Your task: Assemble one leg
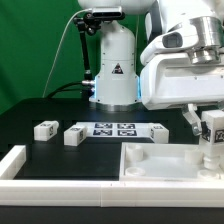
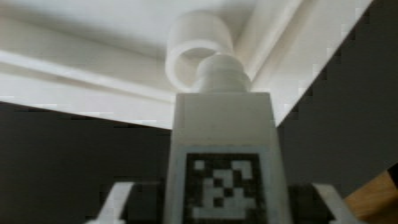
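In the exterior view my gripper is at the right, shut on the leg, a stubby white block with a black-and-white tag. It holds the leg upright over the near right corner of the large white tray-like piece. In the wrist view the leg fills the middle between my fingers, and my gripper grips its tagged end. The leg's rounded tip points at a round socket in the tray-like piece and is at or just short of it; I cannot tell whether they touch.
The marker board lies in the middle of the black table. Two loose legs lie to its left in the exterior view, and another lies at its right end. A white rail runs along the near left edge.
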